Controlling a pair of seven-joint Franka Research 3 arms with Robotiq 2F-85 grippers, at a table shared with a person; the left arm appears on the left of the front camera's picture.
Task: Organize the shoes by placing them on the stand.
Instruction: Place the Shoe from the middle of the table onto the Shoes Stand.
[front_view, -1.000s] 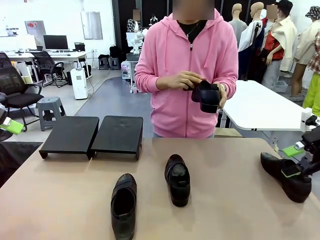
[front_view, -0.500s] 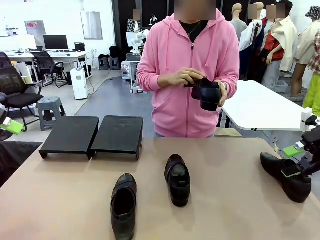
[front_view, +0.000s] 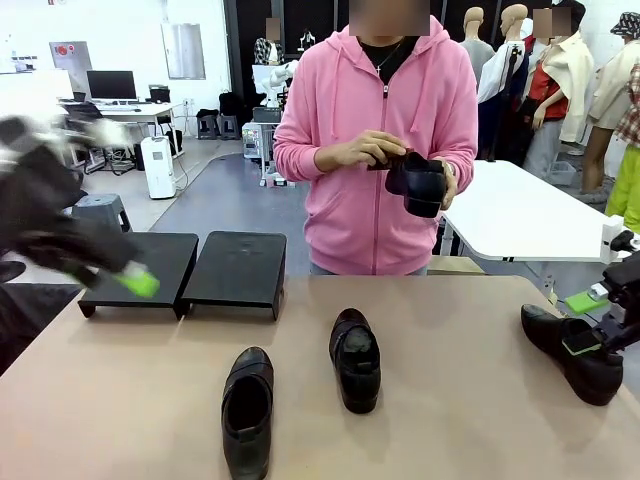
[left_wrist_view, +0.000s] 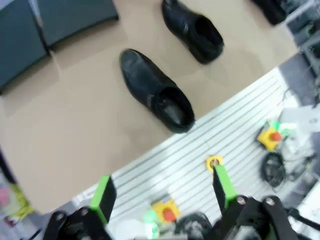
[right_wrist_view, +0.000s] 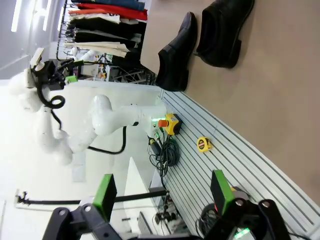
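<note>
Left gripper: your left gripper (left_wrist_view: 162, 176) has its green pads well apart with nothing between them. In the front view its arm is a blurred streak at the left, with one pad showing over the near edge of the stand's left section.
Right gripper: your right gripper (front_view: 582, 322) sits at the table's right edge with its fingers spread and no shoe between them. In the front view its lower pad overlaps the right shoe (front_view: 575, 358), and you cannot tell from here whether the two touch.
Stand: the stand (front_view: 238, 268) is at the far left of the table (front_view: 470, 420). Its two slanted sections sit side by side and both tops are bare.
Held shoe: the held shoe (front_view: 420, 186) is up at chest height across the table, well clear of the stand. The person's hands (front_view: 368, 152) hold it from both sides.
Centre shoe: the centre shoe (front_view: 356, 358) lies flat in the middle of the table, toe toward the person.
Near-left shoe: the near-left shoe (front_view: 248, 410) lies nearer your edge, just left of the centre shoe and apart from it, also toe away from you. Both of these shoes are in front of the stand, not on it.
Right shoe: it lies at an angle near the right edge, far from the stand.
Tape measure: a yellow tape measure (right_wrist_view: 203, 145) lies on the slatted surface beside the table, in your right wrist view.
</note>
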